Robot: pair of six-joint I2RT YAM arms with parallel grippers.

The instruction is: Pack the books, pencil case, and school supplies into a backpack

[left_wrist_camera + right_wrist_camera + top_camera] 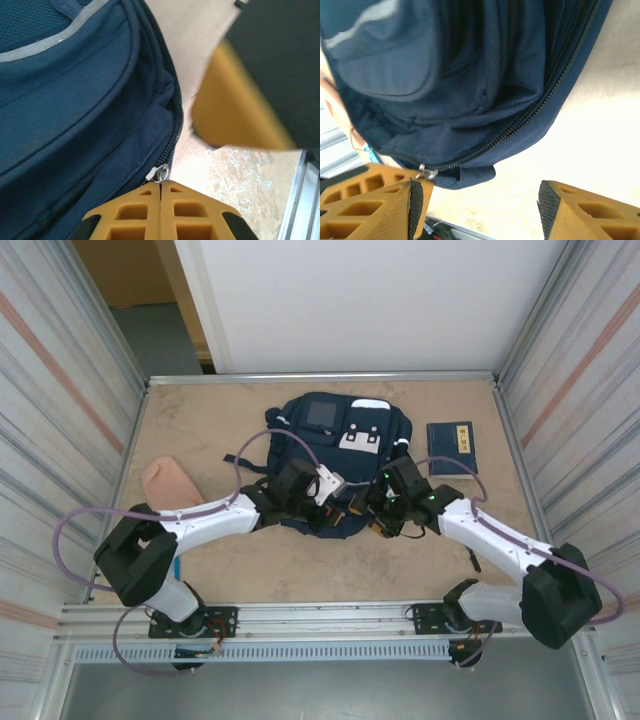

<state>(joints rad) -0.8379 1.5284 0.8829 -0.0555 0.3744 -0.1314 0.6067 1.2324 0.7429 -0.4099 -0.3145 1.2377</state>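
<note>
Lying flat in the middle of the table, the single backpack has its long axis running from the near edge toward the far wall. Its square front patch and the white buckle patches sit at the far end, and its near end is tucked under the two wrists. One zipper line follows the bag's edge. In the left wrist view it runs down to a small metal zipper pull.

The left gripper is clenched, its two orange fingertips pressed together with that pull pinched right at their tips. The right gripper is released. Its black-padded fingers stand wide apart just beside the zipper's end, with bare table between them and nothing in their grasp. The two grippers sit close together at the bag's near end.

One navy book lies on the table just right of the backpack, apart from it. Its cover faces up, its label shows, and its long axis also runs near to far.

One peach-pink lump rests well to the left of the bag. One thin light-blue piece shows beside the left arm's base, though too little of it can be seen to tell what it is
</note>
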